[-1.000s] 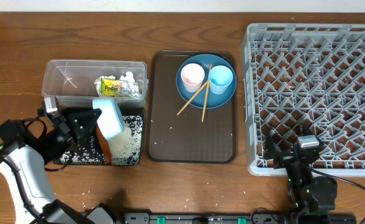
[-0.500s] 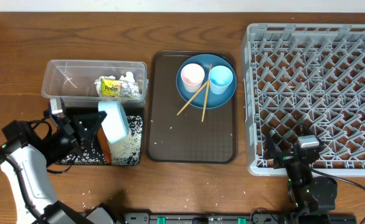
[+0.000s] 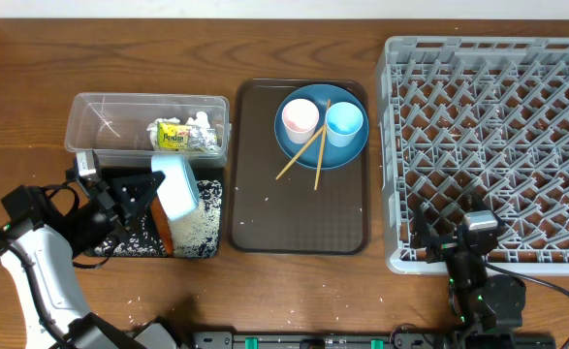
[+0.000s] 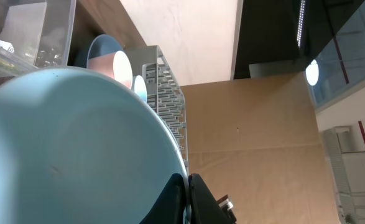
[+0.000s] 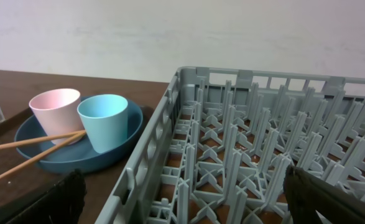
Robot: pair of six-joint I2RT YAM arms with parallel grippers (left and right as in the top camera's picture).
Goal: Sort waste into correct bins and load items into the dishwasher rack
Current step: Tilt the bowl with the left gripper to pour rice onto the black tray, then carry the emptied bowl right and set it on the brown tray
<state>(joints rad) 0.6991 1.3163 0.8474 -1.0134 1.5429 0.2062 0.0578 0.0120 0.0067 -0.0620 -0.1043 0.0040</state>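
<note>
My left gripper (image 3: pixel 150 190) (image 4: pixel 187 196) is shut on the rim of the light-blue bowl (image 3: pixel 176 186) (image 4: pixel 76 143), which hangs tilted over the black tray (image 3: pixel 119 242). Loose rice (image 3: pixel 199 225) and an orange carrot (image 3: pixel 165 234) lie in that tray. The clear tub (image 3: pixel 110 116) holds the yellow-green wrapper (image 3: pixel 173 137) and the white tissue (image 3: pixel 203 126). On the blue plate (image 3: pixel 348 155) (image 5: pixel 64 158) stand the pink cup (image 3: pixel 300 118) (image 5: pixel 55 106) and the light-blue cup (image 3: pixel 344 123) (image 5: pixel 104 121), with chopsticks (image 3: pixel 308 155) (image 5: pixel 27 143) across it. My right gripper (image 3: pixel 466 242) (image 5: pixel 194 199) stands open at the grey rack's (image 3: pixel 497 145) (image 5: pixel 263 155) near edge.
The plate rests on a brown serving tray (image 3: pixel 299 213) between the bins and the rack. A few rice grains lie scattered on the wooden table (image 3: pixel 32 68) near its front left edge.
The left gripper has carried the bowl slightly to the right, over the black tray. The right arm has stayed still.
</note>
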